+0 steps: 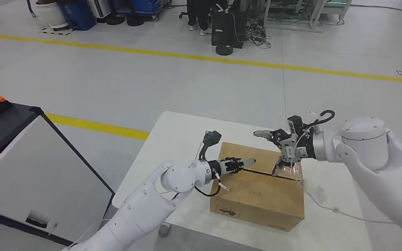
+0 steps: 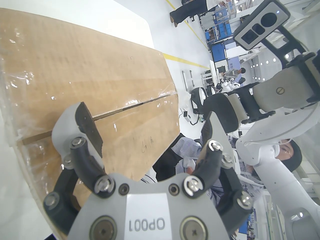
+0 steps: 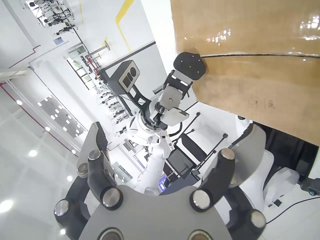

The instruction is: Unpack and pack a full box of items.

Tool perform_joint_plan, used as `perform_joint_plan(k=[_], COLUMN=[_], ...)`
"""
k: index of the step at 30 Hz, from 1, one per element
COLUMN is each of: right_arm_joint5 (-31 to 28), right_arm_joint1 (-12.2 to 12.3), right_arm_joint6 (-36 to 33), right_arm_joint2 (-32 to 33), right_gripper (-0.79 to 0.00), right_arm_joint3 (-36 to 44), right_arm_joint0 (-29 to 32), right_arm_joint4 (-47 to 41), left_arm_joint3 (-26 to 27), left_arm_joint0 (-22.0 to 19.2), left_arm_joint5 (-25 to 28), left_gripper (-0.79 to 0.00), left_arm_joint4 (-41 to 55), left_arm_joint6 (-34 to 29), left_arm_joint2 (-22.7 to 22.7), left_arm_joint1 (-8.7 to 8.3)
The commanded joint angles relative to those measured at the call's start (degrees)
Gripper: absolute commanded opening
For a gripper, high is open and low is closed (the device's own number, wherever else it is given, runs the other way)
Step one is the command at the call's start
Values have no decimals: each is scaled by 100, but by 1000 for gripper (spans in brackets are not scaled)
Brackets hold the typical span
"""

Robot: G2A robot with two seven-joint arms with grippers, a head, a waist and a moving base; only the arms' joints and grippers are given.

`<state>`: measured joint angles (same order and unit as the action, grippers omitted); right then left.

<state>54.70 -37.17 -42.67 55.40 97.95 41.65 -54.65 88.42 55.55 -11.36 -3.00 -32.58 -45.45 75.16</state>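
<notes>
A closed cardboard box (image 1: pixel 264 194) lies on the white table (image 1: pixel 182 135), its top flaps meeting in a seam under clear tape. My left gripper (image 1: pixel 242 164) is open over the box's left end, with one finger (image 2: pixel 82 126) at the seam in the left wrist view, where the box (image 2: pixel 87 76) spreads out behind my left gripper (image 2: pixel 147 128). My right gripper (image 1: pixel 270 143) hangs open above the box's far right part. In the right wrist view the right gripper (image 3: pixel 175 136) holds nothing, and the left gripper (image 3: pixel 190 66) sits at the seam's end on the box (image 3: pixel 250 38).
A white cabinet with a dark top (image 1: pixel 38 169) stands left of the table. A thin white cable (image 1: pixel 326 201) trails over the table on the box's right side. Bare table surface lies behind and left of the box.
</notes>
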Motion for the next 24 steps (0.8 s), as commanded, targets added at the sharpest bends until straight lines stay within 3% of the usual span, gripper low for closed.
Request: perform_joint_plan(k=[1,5,9,18,24], right_arm_joint5=[-44,-202,-376,-1047,-1629], right_arm_joint1=[6,161,436,1066,1648], right_arm_joint6=[-96,-370,-999,-1739,-2324], right_arm_joint2=[91,512,1240,2736,2924], right_gripper=[0,0,0,0,0], right_arm_joint3=[-146,-376,-585,-948,-1077], right_arm_joint0=[-48,186,809,2755,4224], right_arm_joint4=[-76,71,131,211,-804], left_arm_joint3=[0,0,0,0,0], left_arm_joint0=[0,0,0,0,0], left_arm_joint5=[0,0,0,0,0], left_gripper=[0,0,0,0,0], left_arm_joint4=[0,0,0,0,0], left_arm_joint6=[0,0,0,0,0], left_arm_joint2=[0,0,0,0,0], left_arm_joint1=[0,0,0,0,0])
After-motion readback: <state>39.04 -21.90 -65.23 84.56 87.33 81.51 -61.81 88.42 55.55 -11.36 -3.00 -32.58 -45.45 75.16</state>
